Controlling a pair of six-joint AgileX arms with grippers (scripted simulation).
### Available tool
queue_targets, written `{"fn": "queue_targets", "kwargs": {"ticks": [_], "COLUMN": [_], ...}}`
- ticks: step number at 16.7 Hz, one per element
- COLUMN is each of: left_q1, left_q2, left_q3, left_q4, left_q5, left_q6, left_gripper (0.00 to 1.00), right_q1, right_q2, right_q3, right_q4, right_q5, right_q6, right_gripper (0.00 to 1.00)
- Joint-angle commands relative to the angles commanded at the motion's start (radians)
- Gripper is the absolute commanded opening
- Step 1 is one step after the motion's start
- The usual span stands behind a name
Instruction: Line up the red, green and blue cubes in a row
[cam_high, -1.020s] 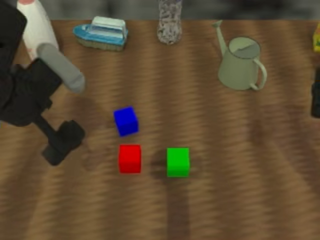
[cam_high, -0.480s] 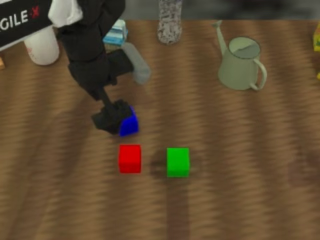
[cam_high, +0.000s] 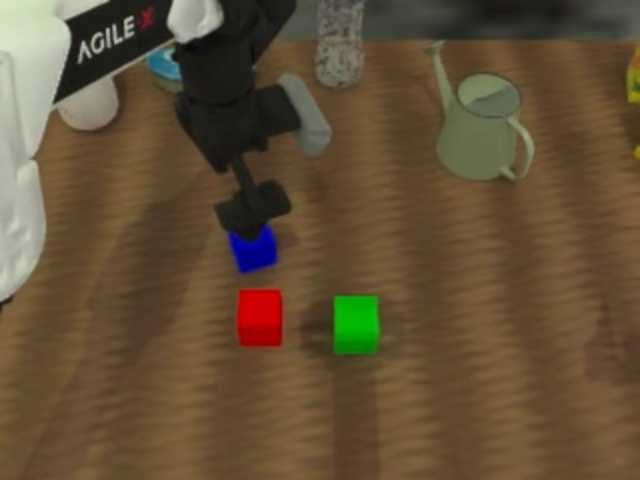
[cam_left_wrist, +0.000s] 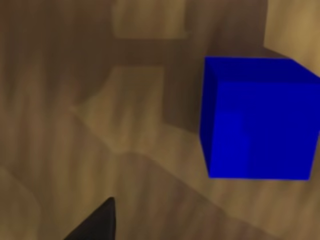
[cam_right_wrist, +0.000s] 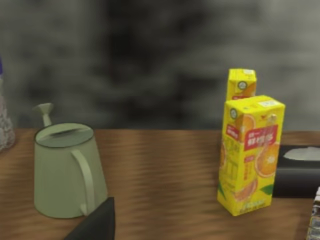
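Observation:
The blue cube (cam_high: 255, 251) (cam_left_wrist: 257, 120) rests on the wooden table, just behind the red cube (cam_high: 260, 317). The green cube (cam_high: 356, 323) stands to the right of the red one, level with it and a small gap apart. My left gripper (cam_high: 252, 207) hangs over the blue cube's far edge, open, with nothing between its fingers; one dark fingertip (cam_left_wrist: 100, 222) shows in the left wrist view, apart from the cube. My right arm is outside the top view; only one of its fingertips (cam_right_wrist: 100, 222) shows, with the watering can and juice cartons on the table beyond it.
A grey-green watering can (cam_high: 482, 125) (cam_right_wrist: 65, 170) stands at the back right. A speckled bottle (cam_high: 340, 40) and a white bottle (cam_high: 88, 100) line the back edge. Yellow juice cartons (cam_right_wrist: 250, 155) and a black box (cam_right_wrist: 300, 172) sit at the far right.
My left arm has swung in from the table's left side and now hangs over the blue cube. None of the three cubes has moved.

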Motion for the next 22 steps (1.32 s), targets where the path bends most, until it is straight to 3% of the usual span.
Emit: {"fn": "queue_targets", "kwargs": {"ticks": [7, 14, 19, 22], "left_q1": [0.003, 0.001, 0.001, 0.001], "left_q2": [0.003, 0.065, 0.070, 0.070], "left_q3": [-0.017, -0.190, -0.201, -0.201], "left_q4": [0.018, 0.259, 0.272, 0.272], "left_q5": [-0.001, 0.000, 0.000, 0.000], "left_q6": [0.001, 0.002, 0.002, 0.002], "left_gripper": [1.00, 1.00, 1.00, 0.77], "right_q1": [0.000, 0.000, 0.000, 0.000], "right_q2": [-0.002, -0.002, -0.002, -0.002], "right_q3": [-0.001, -0.001, -0.001, -0.001], "right_q4": [0.002, 0.002, 0.002, 0.002], "right_q5": [-0.001, -0.001, -0.001, -0.001], "right_q6": [0.000, 0.000, 0.000, 0.000], "right_gripper": [1.00, 1.00, 1.00, 1.00]}}
